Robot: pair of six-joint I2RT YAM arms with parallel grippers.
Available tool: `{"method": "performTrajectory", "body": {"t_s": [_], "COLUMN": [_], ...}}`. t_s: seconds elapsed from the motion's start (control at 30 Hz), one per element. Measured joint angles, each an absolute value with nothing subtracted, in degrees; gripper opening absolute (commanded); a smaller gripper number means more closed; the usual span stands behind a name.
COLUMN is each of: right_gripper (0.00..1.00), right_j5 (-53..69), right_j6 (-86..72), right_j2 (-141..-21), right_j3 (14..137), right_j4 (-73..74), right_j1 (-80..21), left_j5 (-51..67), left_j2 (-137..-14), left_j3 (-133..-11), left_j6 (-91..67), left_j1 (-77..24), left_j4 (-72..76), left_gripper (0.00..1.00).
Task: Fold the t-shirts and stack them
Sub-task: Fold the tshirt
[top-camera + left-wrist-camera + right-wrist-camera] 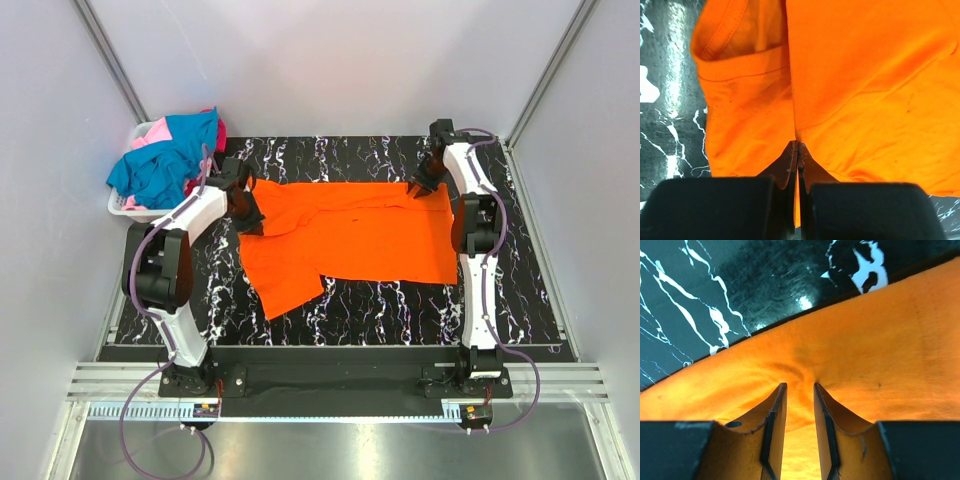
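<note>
The vivid orange t-shirt (350,235) lies spread on the black marbled table (380,305), one sleeve pointing to the near left. My left gripper (245,207) is at the shirt's left edge and shut on its cloth; in the left wrist view the jaws (798,145) meet with orange cloth (865,75) between them. My right gripper (421,188) is at the shirt's far right corner. In the right wrist view its jaws (800,386) stand apart over the puckered orange cloth (880,350) near the hem.
A white slatted basket (122,207) stands off the table's far left corner. It holds crumpled teal-blue (160,165), pink (150,133) and red (220,130) shirts. Grey walls enclose the table on three sides.
</note>
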State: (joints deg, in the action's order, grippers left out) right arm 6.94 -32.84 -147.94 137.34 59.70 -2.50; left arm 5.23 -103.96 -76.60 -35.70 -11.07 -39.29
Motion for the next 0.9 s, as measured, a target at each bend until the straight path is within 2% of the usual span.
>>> {"method": "performTrajectory", "body": {"t_s": [0.03, 0.17, 0.2, 0.3, 0.6, 0.73, 0.9], "right_gripper": [0.36, 0.39, 0.4, 0.41, 0.45, 0.48, 0.49], "right_j5": [7.0, 7.0, 7.0, 7.2, 14.3, 18.7, 23.4], "right_j6": [-32.8, -31.9, -31.5, -30.0, -26.7, -26.5, -26.5], "right_j2": [-147.9, -147.9, -147.9, -147.9, -148.0, -148.0, -148.0], "right_j3": [137.3, 137.3, 137.3, 137.3, 138.4, 141.7, 143.9], "right_j4": [59.7, 59.7, 59.7, 59.8, 59.7, 58.7, 55.4], "right_j1": [-2.6, -3.5, -3.9, -5.9, -18.0, -22.1, -22.5], "left_j5": [5.0, 2.4, 1.6, -0.4, -1.1, 1.9, 8.2], "left_j2": [-104.0, -104.0, -104.0, -104.0, -105.3, -106.9, -108.5], "left_j3": [-76.3, -75.2, -75.1, -75.0, -78.4, -80.3, -80.3], "left_j6": [-35.8, -36.8, -36.9, -37.4, -37.5, -38.0, -39.7], "left_j1": [-11.2, -11.2, -11.2, -11.2, -11.2, -10.7, -9.1], "left_j4": [-39.2, -39.3, -39.4, -39.3, -39.2, -38.1, -35.8], "left_gripper": [0.22, 0.41, 0.43, 0.46, 0.46, 0.45, 0.45]}}
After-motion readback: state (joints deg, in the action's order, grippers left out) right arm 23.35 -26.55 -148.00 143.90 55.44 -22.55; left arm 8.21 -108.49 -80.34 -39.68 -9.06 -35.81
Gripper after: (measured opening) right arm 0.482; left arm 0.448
